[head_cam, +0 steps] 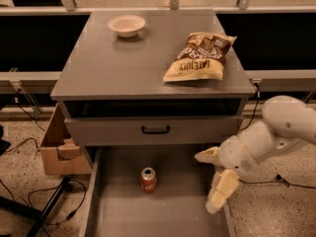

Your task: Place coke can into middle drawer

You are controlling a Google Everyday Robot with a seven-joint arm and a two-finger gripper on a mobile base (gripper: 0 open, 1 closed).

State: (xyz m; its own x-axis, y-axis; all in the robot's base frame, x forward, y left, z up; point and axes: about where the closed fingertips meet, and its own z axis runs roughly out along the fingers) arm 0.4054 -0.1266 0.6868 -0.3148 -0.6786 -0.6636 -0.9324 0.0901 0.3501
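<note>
- Middle drawer point(123, 214): pulled out below the cabinet, grey floor in full view, low side walls on the left and right. Its front edge runs off the bottom of the view.
- Coke can point(148, 179): upright on the drawer floor, silver top facing up. It sits roughly midway between the left and right walls and towards the back edge of the drawer. Nothing touches it.
- Gripper point(205, 182): at the right edge of the drawer, to the right of the can and clearly apart from it.
- Fingers point(220, 190): spread wide with nothing between them. One points left over the back-right part of the floor; the other hangs down along the right wall.
- White arm point(276, 132): enters from the right edge of the view, outside the drawer's right wall.
- Upper drawer front point(113, 131): sits above the back of the open drawer, with its black handle point(155, 129) at centre.
- Cabinet top point(113, 68): a pale bowl point(127, 25) sits near the back edge, left of centre. A chip bag point(200, 57) lies flat towards the right edge.
- Floor, left of the cabinet: an open cardboard box point(58, 149) sits against the cabinet's left side, with dark cables point(29, 196) beside it.
</note>
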